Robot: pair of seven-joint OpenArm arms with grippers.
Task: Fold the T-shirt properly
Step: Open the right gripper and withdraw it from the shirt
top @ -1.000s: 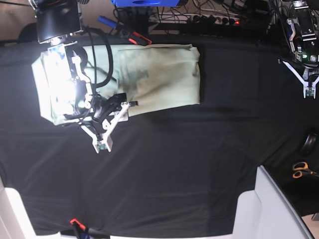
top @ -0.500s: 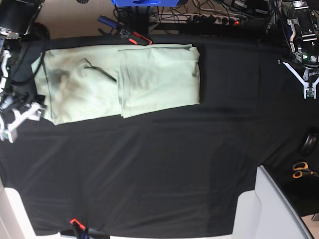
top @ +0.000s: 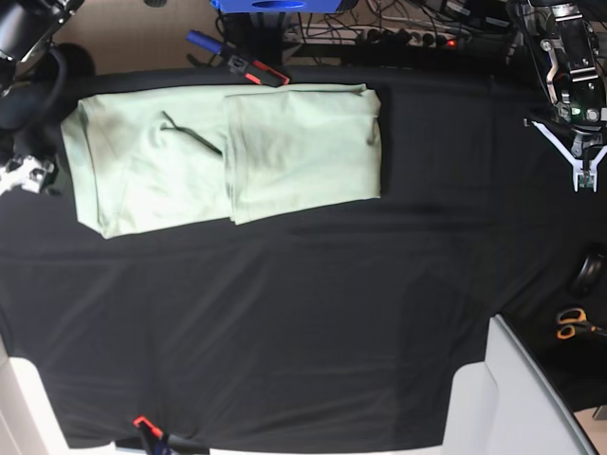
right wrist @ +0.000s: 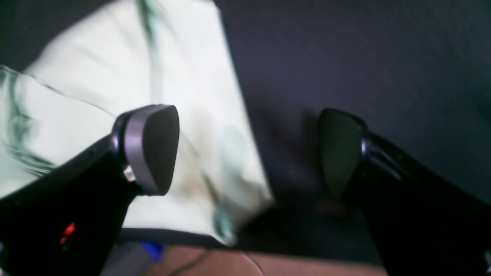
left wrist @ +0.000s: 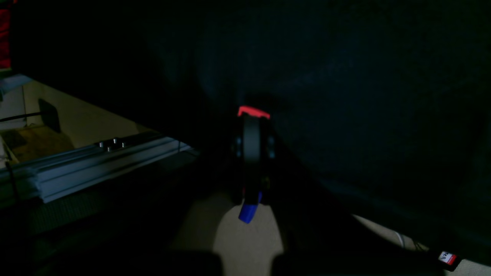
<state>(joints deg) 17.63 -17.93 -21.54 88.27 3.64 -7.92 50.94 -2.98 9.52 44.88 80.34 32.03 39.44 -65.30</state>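
Where the T-shirt [top: 223, 156] lies folded along the table's [top: 313, 322] far edge, long axis left-right: right pincer [right wrist: 249, 153], fully spread and empty, sits just beside its end; left pincer [top: 580, 175], apparently closed on nothing, stands well apart.

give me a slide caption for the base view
Partly folded mint T-shirt lies on the black table cover; right gripper off its edge, left gripper parked far away.
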